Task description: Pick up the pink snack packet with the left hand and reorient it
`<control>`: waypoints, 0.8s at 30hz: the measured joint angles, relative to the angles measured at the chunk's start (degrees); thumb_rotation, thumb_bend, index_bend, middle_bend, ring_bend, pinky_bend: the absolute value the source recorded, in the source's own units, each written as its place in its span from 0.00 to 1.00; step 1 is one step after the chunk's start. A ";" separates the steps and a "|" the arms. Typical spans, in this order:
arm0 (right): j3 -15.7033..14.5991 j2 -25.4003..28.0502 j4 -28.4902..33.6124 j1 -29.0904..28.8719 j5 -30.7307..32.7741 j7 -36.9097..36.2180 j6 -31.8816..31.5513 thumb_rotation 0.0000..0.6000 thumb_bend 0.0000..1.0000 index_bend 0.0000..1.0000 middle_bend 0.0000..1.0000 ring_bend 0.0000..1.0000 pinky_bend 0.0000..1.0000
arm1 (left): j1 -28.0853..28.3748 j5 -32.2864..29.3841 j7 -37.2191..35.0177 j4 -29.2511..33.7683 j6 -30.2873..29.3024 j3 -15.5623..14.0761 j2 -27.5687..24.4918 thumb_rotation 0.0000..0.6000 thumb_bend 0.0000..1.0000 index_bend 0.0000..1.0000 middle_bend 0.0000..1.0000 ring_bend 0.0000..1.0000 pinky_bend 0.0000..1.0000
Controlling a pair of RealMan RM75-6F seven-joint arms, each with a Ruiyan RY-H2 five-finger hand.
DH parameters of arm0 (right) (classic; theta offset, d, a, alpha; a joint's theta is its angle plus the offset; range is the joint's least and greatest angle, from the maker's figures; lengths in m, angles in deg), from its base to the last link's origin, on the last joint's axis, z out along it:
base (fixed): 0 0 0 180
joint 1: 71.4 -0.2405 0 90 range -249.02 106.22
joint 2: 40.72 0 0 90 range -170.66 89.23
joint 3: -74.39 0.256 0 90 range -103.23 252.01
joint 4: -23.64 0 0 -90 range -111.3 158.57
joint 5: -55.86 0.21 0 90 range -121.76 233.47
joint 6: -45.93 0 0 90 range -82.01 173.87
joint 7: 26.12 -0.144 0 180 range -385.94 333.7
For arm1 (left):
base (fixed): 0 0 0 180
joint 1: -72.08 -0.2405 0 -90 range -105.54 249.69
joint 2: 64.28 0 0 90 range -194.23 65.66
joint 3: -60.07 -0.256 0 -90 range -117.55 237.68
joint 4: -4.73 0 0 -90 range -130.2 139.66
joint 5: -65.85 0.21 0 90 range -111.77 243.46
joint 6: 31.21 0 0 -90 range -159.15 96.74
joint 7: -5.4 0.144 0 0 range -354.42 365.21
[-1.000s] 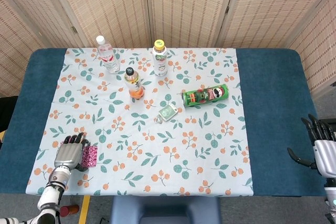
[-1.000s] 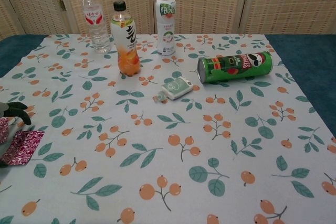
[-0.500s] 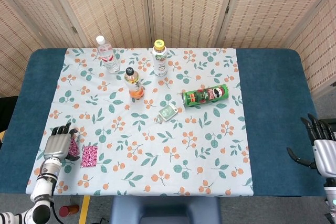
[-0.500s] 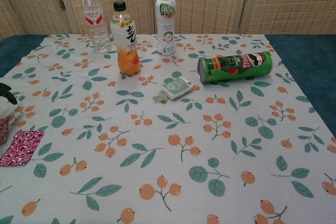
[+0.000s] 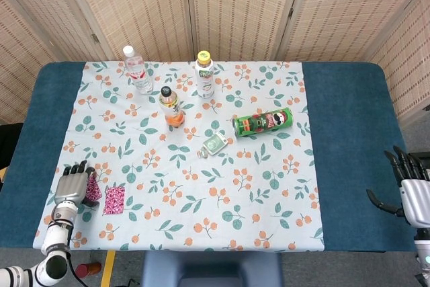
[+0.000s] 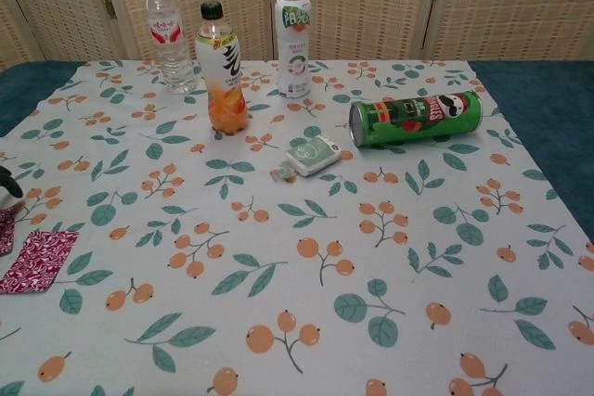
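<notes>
The pink snack packet (image 5: 114, 200) lies flat on the desk (image 5: 349, 112), let go, because the left robot hand (image 5: 72, 184) sits open and empty just beside it.

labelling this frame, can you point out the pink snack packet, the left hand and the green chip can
pink snack packet (image 5: 114, 200), head view, middle of its patterned face
left hand (image 5: 72, 184), head view, back of the hand
green chip can (image 5: 263, 124), head view, middle of its side
</notes>
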 measured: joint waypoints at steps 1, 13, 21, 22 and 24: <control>0.00 -0.03 0.00 0.01 0.03 0.00 0.02 0.58 0.34 0.00 0.00 0.00 0.00 | 0.02 -0.20 0.06 -0.14 0.27 -0.05 0.01 1.00 0.17 0.19 0.00 0.00 0.00; -0.06 0.06 0.28 0.08 0.04 0.29 -0.03 0.58 0.34 0.00 0.00 0.00 0.00 | -0.07 -2.87 -0.21 -2.73 1.41 0.59 0.29 1.00 0.17 0.19 0.00 0.00 0.00; -0.04 0.12 0.39 0.07 -0.08 0.37 -0.13 0.58 0.34 0.00 0.00 0.00 0.00 | -0.25 -3.46 -1.27 -0.46 2.77 0.69 -2.27 1.00 0.17 0.20 0.00 0.00 0.00; -0.04 0.12 0.38 0.07 -0.07 0.35 -0.12 0.58 0.34 0.00 0.00 0.00 0.00 | -0.24 -3.49 -1.38 -0.42 2.86 0.70 -2.39 1.00 0.17 0.20 0.00 0.00 0.00; -0.05 0.11 0.35 0.06 -0.05 0.33 -0.07 0.58 0.34 0.00 0.00 0.00 0.00 | -0.17 -3.70 -1.45 -0.59 2.99 0.74 -2.41 1.00 0.17 0.20 0.00 0.00 0.00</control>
